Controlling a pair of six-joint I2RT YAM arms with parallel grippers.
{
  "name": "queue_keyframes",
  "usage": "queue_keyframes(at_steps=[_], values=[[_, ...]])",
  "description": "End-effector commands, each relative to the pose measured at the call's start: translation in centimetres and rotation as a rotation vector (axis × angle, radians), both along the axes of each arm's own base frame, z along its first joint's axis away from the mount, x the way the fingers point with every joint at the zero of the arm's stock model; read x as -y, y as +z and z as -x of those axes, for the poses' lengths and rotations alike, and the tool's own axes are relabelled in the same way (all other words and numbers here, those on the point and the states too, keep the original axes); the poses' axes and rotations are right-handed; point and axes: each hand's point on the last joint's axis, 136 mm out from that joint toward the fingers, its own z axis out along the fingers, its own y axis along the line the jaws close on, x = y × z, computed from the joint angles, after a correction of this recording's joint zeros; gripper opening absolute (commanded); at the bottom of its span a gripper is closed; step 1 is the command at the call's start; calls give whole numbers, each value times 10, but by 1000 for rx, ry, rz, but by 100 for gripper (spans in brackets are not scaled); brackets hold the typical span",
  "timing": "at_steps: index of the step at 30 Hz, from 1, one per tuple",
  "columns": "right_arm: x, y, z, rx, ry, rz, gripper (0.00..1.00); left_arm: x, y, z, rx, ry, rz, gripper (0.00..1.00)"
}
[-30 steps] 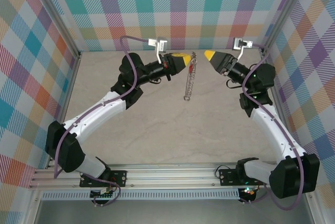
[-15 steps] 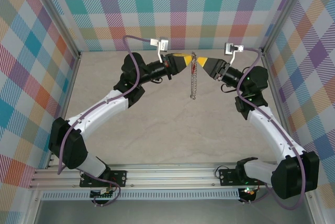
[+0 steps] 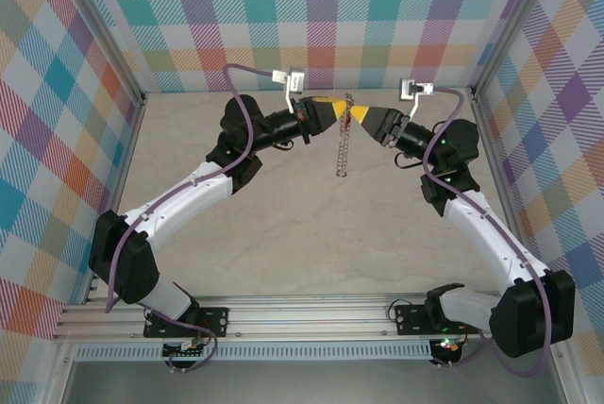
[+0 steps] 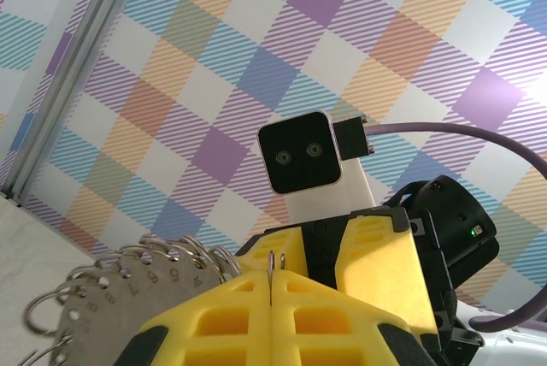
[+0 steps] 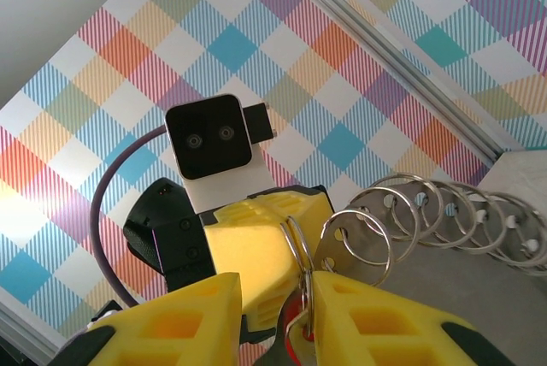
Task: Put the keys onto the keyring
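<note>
The keyring (image 3: 343,144) is a silvery strip with a row of small wire rings, hanging edge-on like a chain between both grippers at the back of the table. My left gripper (image 3: 334,111) is shut on one thin ring wire (image 4: 272,265); the numbered metal plate (image 4: 90,315) shows beside its fingers (image 4: 214,323). My right gripper (image 3: 358,114) faces it, tip to tip. In the right wrist view its jaws (image 5: 273,285) stand partly open. The key with its red tag (image 5: 292,332) lies against the right-hand finger (image 5: 385,323), at the held ring (image 5: 296,233).
Checked walls close the cell on three sides, with metal corner posts (image 3: 491,74) near the right arm. The beige table (image 3: 311,244) stretches bare below the hanging keyring. More of its rings (image 5: 444,208) fan out to the right in the right wrist view.
My right gripper has moved left to meet the left gripper's tip at the keyring, and its jaws have narrowed. The hanging keyring has swung slightly. The left arm has barely moved.
</note>
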Motion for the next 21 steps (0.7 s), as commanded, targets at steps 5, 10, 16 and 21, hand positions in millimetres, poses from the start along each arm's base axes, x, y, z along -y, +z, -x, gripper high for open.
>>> queue_keyframes(at_steps=[5,10,16,21], values=[[-3,12,4,60,2,5,26,-4,20,6,63,-19,51,0],[-3,12,1,60,-6,9,25,-3,19,7,59,-27,53,0],[-3,11,-2,60,-15,10,26,-3,17,7,51,-35,53,0],[-3,13,-3,65,-22,12,27,-2,16,7,47,-38,53,0]])
